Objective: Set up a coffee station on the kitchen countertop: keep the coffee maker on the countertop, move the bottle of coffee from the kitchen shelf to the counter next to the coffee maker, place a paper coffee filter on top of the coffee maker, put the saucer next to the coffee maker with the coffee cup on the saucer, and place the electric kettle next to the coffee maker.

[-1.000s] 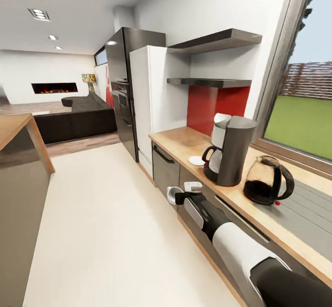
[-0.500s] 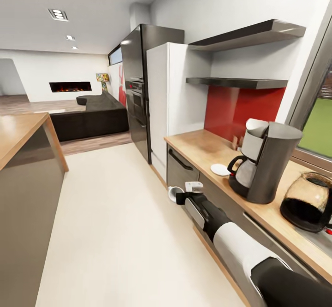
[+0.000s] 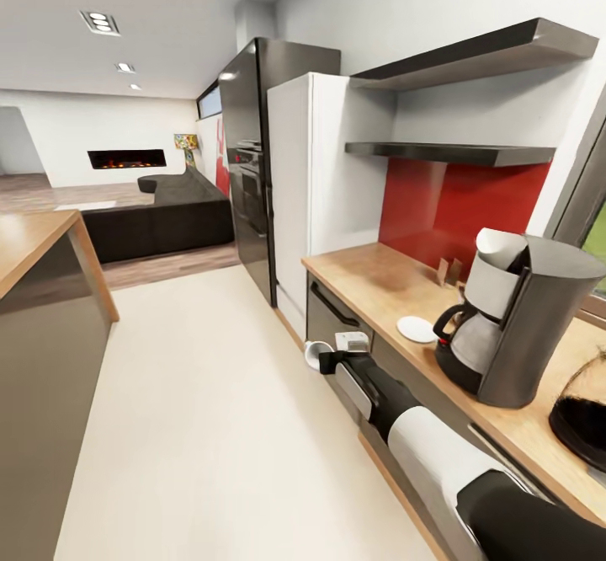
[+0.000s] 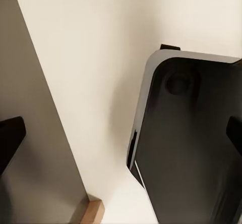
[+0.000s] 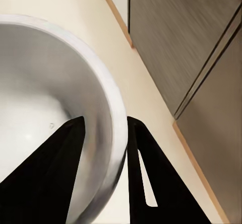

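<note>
My right gripper (image 3: 326,362) is shut on a white coffee cup (image 3: 315,354), held over the floor in front of the counter cabinets. In the right wrist view the cup's rim (image 5: 108,108) sits pinched between the two black fingers, one inside the cup and one outside. On the wooden countertop (image 3: 362,270) stands the grey coffee maker (image 3: 526,329) with a white paper filter (image 3: 499,249) on top. A white saucer (image 3: 417,328) lies just left of it. The dark kettle (image 3: 582,416) is cut off at the right edge. My left gripper (image 4: 123,133) is open over the floor.
A white fridge (image 3: 316,182) and dark oven tower (image 3: 252,165) stand beyond the counter. Two dark shelves (image 3: 454,152) hang above the red backsplash. A wooden-topped island (image 3: 38,325) lies at the left, with a wide strip of pale floor (image 3: 210,392) between it and the counter.
The whole view has shifted, so the camera moved: coffee maker, saucer and kettle slid rightward and look nearer. My right arm holds the cup in the same pose.
</note>
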Motion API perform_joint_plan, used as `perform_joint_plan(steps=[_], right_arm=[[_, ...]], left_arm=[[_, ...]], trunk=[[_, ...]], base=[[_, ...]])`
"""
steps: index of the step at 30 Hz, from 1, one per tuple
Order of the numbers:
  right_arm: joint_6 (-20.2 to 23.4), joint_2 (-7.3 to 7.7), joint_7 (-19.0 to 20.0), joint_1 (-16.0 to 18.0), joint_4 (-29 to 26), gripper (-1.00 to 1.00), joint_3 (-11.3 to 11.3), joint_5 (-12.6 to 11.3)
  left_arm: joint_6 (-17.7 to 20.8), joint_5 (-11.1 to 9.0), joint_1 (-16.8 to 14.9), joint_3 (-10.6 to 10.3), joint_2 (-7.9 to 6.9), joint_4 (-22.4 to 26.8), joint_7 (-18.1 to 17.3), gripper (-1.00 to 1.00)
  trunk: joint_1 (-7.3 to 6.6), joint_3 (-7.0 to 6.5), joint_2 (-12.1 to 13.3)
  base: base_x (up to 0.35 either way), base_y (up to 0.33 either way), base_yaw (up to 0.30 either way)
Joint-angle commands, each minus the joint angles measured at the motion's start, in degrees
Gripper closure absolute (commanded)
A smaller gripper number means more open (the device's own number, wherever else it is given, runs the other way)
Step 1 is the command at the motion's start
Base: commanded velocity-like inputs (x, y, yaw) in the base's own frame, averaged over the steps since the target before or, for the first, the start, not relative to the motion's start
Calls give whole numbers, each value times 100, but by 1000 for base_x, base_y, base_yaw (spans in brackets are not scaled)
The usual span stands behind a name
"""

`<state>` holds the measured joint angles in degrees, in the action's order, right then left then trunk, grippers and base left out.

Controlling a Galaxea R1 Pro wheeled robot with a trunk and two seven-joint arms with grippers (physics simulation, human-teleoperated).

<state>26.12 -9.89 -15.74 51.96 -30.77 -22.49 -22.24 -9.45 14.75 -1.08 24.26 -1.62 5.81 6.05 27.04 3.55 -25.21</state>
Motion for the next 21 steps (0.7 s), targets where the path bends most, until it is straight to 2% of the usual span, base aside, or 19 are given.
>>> perform_joint_plan(steps=[1,10,21], right_arm=[[16,4,-52,7,-8,100,-37,-61],[16,4,-52,7,-8,100,-37,-61],[16,4,-52,7,-8,100,-37,-61]], left_arm=[[-24,58,-7,35,2,-10,19,-100],[-28,60,-7,35,0,-10,19,-100],[-25,55,-7,35,4,-10,19,-100]], trunk=[[7,12,-11],[7,12,-11],[7,12,-11]], base=[[327,110,0],[326,136,0],[306,203,0]])
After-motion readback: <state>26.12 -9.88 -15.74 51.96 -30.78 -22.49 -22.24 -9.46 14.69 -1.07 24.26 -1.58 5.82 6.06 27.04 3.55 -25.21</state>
